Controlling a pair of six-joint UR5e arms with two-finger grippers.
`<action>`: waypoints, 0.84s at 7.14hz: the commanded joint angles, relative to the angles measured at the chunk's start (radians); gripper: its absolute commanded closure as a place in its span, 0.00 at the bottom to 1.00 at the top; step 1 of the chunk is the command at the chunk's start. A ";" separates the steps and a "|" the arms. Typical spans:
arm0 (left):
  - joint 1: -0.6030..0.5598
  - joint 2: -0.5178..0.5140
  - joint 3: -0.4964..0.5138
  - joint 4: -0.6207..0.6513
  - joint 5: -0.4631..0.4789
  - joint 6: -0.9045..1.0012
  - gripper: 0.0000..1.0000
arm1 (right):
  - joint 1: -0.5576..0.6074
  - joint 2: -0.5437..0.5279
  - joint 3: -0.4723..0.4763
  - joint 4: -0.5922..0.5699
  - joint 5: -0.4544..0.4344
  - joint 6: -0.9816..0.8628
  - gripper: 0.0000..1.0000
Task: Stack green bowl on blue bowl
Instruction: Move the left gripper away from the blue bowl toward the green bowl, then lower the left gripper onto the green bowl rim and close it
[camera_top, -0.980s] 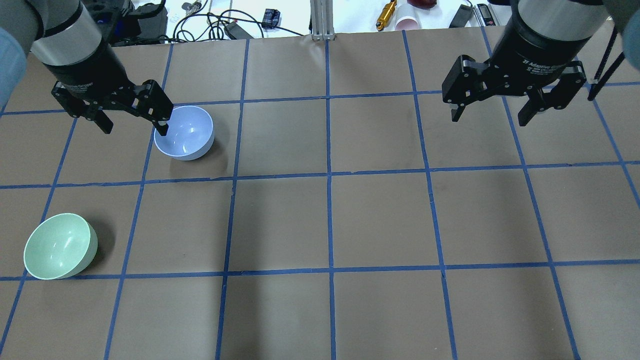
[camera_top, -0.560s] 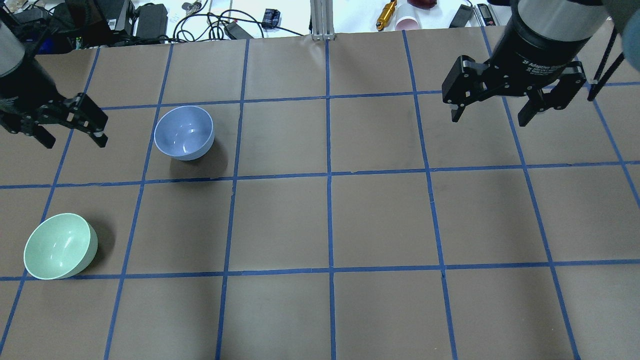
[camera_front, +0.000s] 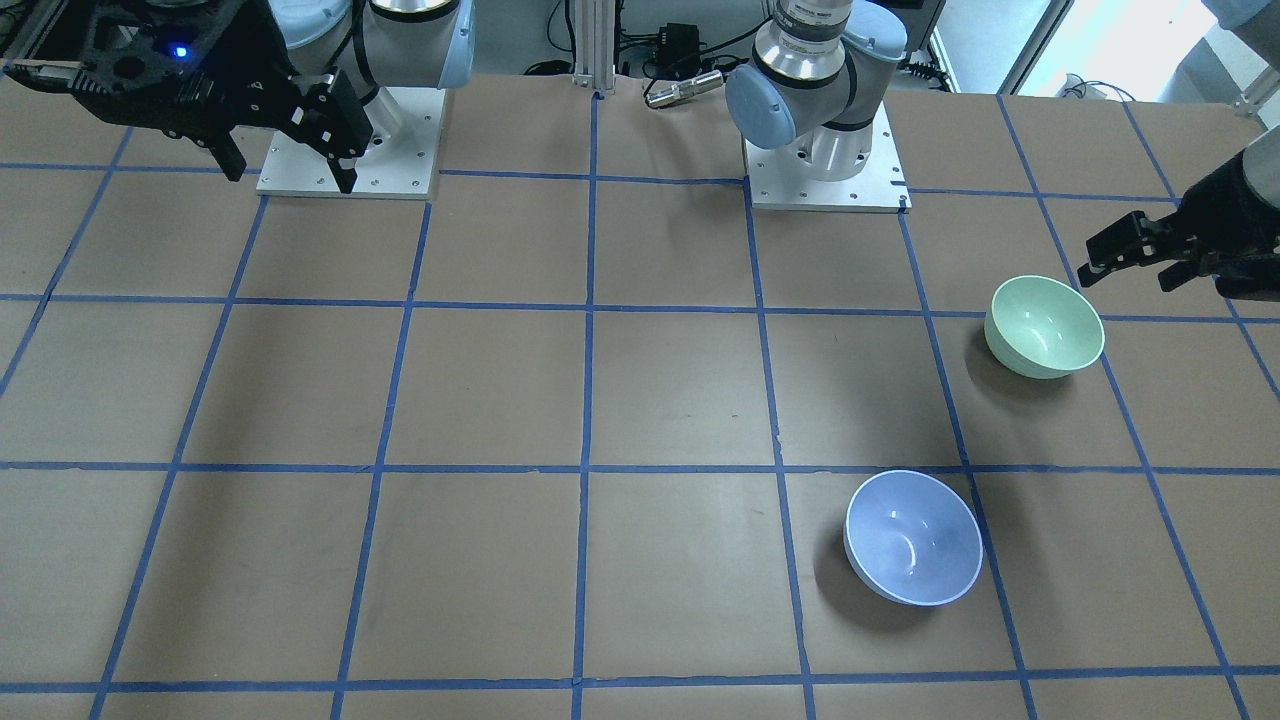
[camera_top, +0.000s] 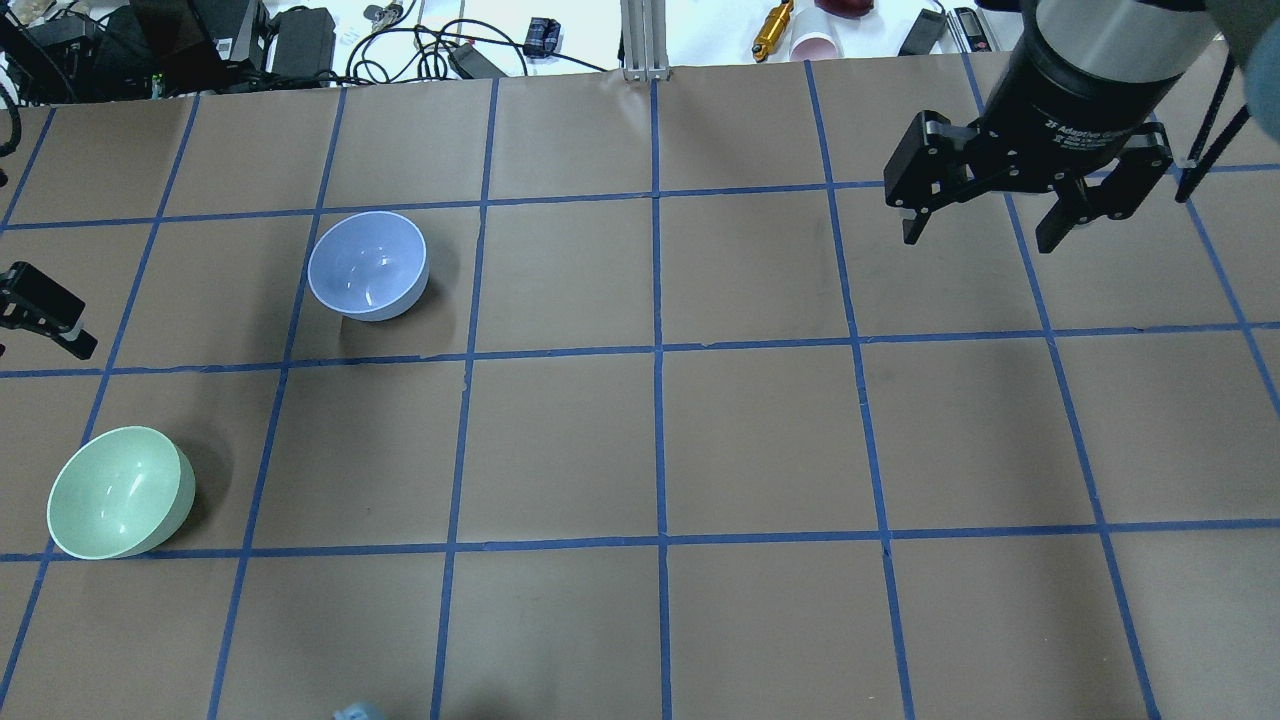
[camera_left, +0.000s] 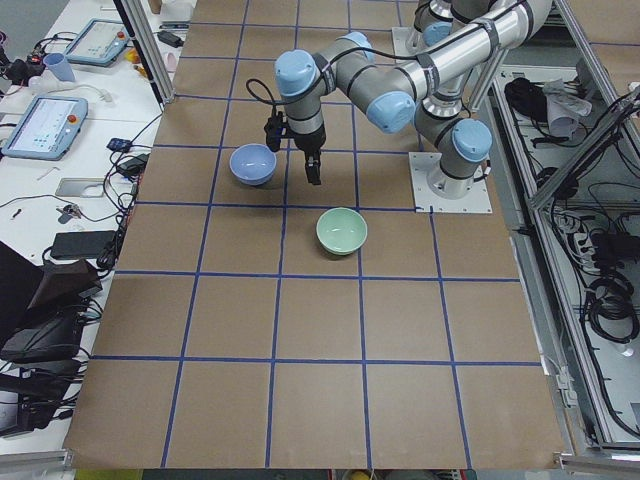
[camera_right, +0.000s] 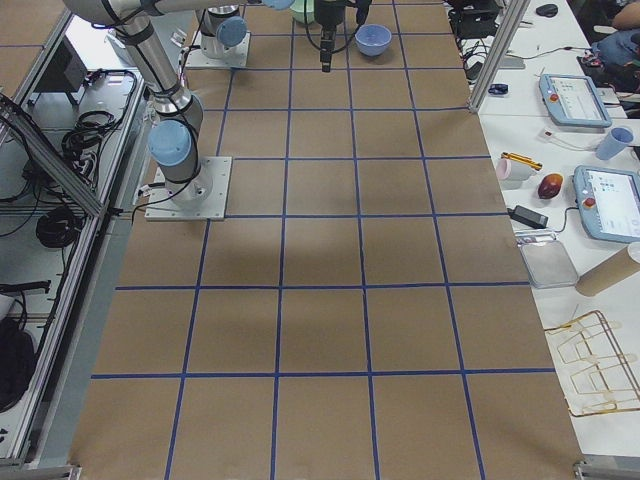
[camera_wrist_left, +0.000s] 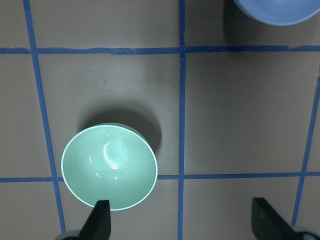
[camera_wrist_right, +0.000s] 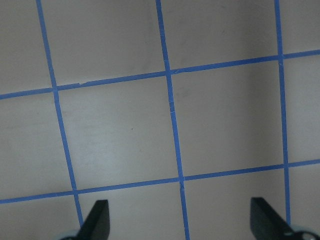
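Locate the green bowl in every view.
Front-facing: green bowl, right side, above middle.
Overhead: lower left.
Exterior left: centre.
Exterior right: top edge, partly hidden.
Left wrist: lower left.
Right wrist: not in it.
Landmark: the blue bowl, in every view but the right wrist.

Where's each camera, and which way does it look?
Front: across table, facing robot; left gripper, right gripper.
Overhead: behind robot, looking down; right gripper.
Left side: table's end; left arm near.
Right side: opposite end; right arm near.
Left wrist: down onto green bowl; fingertips.
Right wrist: down onto table; fingertips.
Front, overhead share blue bowl.
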 joint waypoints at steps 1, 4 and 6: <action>0.119 -0.028 -0.100 0.144 -0.006 0.142 0.00 | 0.000 0.000 0.001 0.001 0.000 0.000 0.00; 0.260 -0.092 -0.207 0.291 -0.085 0.327 0.00 | 0.000 0.000 0.000 -0.001 0.000 0.000 0.00; 0.283 -0.138 -0.220 0.340 -0.085 0.379 0.00 | 0.000 0.000 0.000 -0.001 0.000 0.000 0.00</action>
